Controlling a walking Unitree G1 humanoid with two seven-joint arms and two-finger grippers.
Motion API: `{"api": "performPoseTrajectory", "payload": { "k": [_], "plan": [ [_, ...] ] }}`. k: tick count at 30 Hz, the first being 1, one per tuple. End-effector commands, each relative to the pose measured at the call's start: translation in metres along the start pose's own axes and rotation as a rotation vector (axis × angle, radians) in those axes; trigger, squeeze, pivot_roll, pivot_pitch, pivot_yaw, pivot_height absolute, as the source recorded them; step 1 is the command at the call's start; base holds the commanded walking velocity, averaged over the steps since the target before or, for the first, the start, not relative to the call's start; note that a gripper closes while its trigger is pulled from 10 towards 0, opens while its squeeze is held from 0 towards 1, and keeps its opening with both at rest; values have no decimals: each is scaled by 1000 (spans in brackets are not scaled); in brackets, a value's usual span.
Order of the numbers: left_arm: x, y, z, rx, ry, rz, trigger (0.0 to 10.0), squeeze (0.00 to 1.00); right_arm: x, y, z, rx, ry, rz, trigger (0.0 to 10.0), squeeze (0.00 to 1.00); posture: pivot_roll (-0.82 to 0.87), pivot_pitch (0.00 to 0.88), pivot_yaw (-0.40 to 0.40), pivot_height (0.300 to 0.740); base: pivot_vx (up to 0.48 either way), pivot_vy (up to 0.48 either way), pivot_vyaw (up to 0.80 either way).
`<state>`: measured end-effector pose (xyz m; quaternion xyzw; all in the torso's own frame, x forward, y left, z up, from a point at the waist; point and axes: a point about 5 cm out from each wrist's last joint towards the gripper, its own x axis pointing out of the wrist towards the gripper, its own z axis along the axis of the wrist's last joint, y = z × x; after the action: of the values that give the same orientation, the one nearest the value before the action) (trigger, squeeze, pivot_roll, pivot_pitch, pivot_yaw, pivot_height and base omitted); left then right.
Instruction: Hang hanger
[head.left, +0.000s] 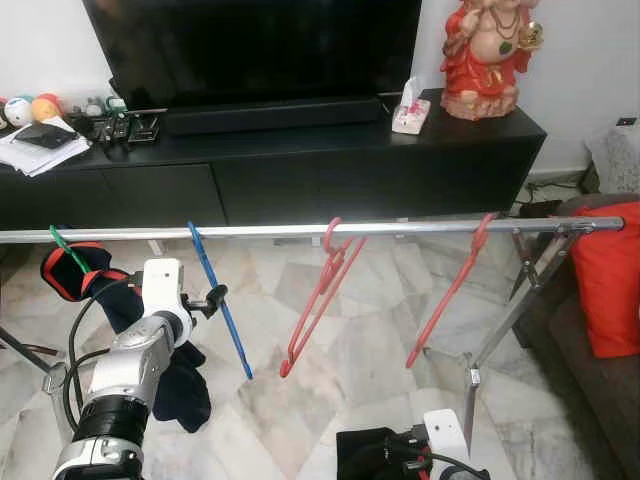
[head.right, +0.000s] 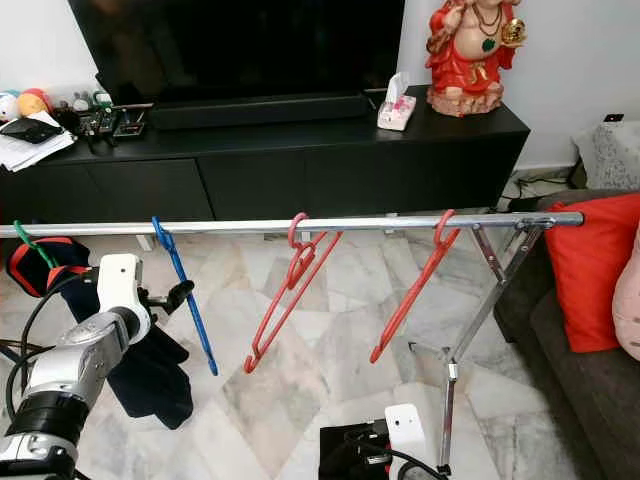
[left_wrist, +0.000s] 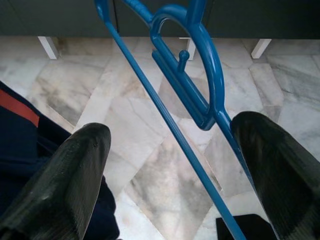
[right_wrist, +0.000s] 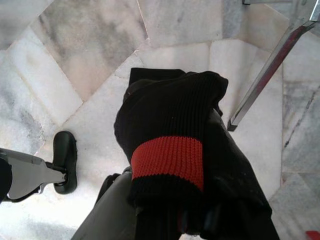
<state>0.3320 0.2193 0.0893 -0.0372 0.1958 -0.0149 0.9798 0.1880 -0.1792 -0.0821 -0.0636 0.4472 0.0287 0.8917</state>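
A blue hanger (head.left: 236, 342) hangs by its hook on the silver rail (head.left: 400, 228), left of middle. My left gripper (head.left: 215, 298) is raised beside it and stands open. In the left wrist view the blue hanger (left_wrist: 200, 85) runs between the two fingers (left_wrist: 75, 170) and lies against one of them. Low at the front, my right gripper (right_wrist: 200, 220) is shut on a black knitted garment (right_wrist: 175, 135) with a red band, which hides its fingers.
Two red hangers (head.left: 315, 300) (head.left: 450, 290) hang further right on the rail. A green hanger (head.left: 65, 250) at the left end carries dark clothing (head.left: 180, 390). The rack's leg (head.left: 510, 320) slants down on the right. A red cushion (head.left: 610, 280) lies on a sofa; the black TV console (head.left: 300, 160) is behind.
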Motion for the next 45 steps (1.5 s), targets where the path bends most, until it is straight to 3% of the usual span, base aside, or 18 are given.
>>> {"api": "performPoseTrajectory", "payload": {
  "k": [1, 10, 22, 29, 38, 45],
  "plan": [
    [4, 0, -4, 10, 32, -5, 10000, 0, 1, 1, 4, 7, -18, -1, 10000, 0, -155, 0, 55, 740, 0, 0, 0],
    [9, 1, 1, 8, 24, 12, 10000, 0, 1, 1, 4, 5, -18, -4, 10000, 0, -154, 0, 55, 740, 0, 0, 0],
    [5, -4, 35, 117, -56, -24, 10000, 0, 0, -1, 4, 1, -23, -9, 10000, 0, -144, 0, 46, 740, 0, 0, 0],
    [13, -4, 30, 112, -17, -11, 10000, 0, 1, -1, 6, 9, -26, -9, 10000, 0, -146, 0, 48, 740, 0, 0, 0],
    [23, -4, 23, 40, 15, 53, 10000, 0, 1, -1, 6, 4, -25, -6, 10000, 0, -144, 0, 43, 740, 0, 0, 0],
    [24, -6, 30, 75, 11, 53, 10000, 0, 1, -2, 5, 8, -21, -11, 10000, 0, -149, 0, 46, 740, 0, 0, 0]
  ]
}}
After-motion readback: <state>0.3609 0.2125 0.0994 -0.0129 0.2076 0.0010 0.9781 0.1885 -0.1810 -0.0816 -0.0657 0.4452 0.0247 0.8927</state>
